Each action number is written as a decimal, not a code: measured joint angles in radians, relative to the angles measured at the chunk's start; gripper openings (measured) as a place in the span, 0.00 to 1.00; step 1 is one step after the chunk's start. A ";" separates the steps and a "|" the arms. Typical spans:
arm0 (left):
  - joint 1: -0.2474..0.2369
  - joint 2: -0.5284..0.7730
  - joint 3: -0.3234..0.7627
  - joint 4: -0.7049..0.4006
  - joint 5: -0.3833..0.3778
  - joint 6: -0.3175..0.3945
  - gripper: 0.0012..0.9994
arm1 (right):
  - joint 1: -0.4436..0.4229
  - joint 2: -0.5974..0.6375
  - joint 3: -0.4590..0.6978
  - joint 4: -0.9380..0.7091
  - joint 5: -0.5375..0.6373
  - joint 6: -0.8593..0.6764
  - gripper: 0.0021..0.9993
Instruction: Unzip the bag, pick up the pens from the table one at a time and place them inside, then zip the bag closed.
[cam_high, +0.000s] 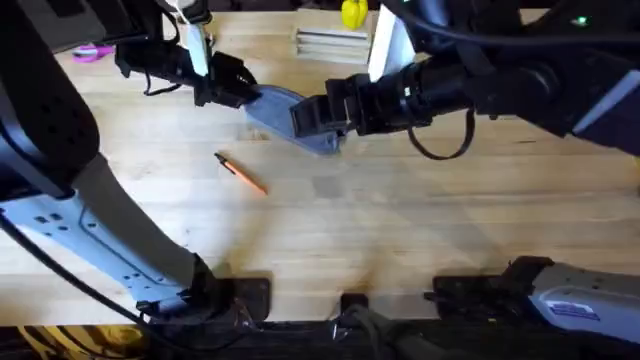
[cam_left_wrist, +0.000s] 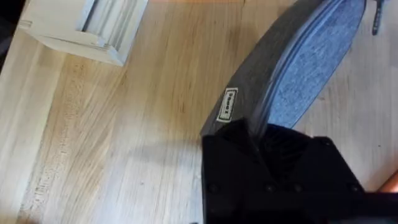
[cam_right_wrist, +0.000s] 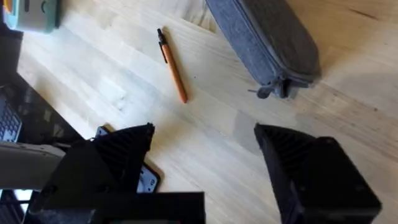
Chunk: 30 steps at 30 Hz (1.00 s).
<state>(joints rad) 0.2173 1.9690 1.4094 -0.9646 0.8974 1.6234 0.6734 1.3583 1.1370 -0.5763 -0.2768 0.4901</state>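
while the bag (cam_high: 290, 118) lies on the table (cam_high: 400, 230) between both arms, the left gripper (cam_left_wrist: 261, 140) is clamped on one end of it. the right gripper (cam_right_wrist: 205, 140) hangs wide open, empty, near the other end. the pen (cam_high: 240, 173) lies just beside the bag.

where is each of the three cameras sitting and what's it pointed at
Overhead: fixed above the arm bases, looking down and forward over the table; both arms reach to the bag, the pen lies nearer the bases.
Left wrist: on the left arm, looking along the bag; the left gripper is shut on its end.
Right wrist: on the right arm, looking down at the pen and the bag; the right gripper hangs open.
Shared: all three views show the bag; overhead and right wrist share the pen.
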 joint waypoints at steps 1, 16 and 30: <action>0.000 0.000 0.000 0.000 0.000 0.000 0.04 | -0.004 0.007 0.000 0.001 0.000 0.000 0.99; 0.000 0.000 0.000 0.000 0.000 0.000 0.04 | -0.059 0.206 0.001 0.068 0.004 0.132 0.99; 0.000 0.000 0.000 0.000 0.000 0.000 0.04 | -0.059 0.266 0.001 0.123 0.003 0.266 0.99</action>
<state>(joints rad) 0.2173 1.9690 1.4094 -0.9646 0.8974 1.6234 0.6147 1.6242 1.1378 -0.4534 -0.2734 0.7564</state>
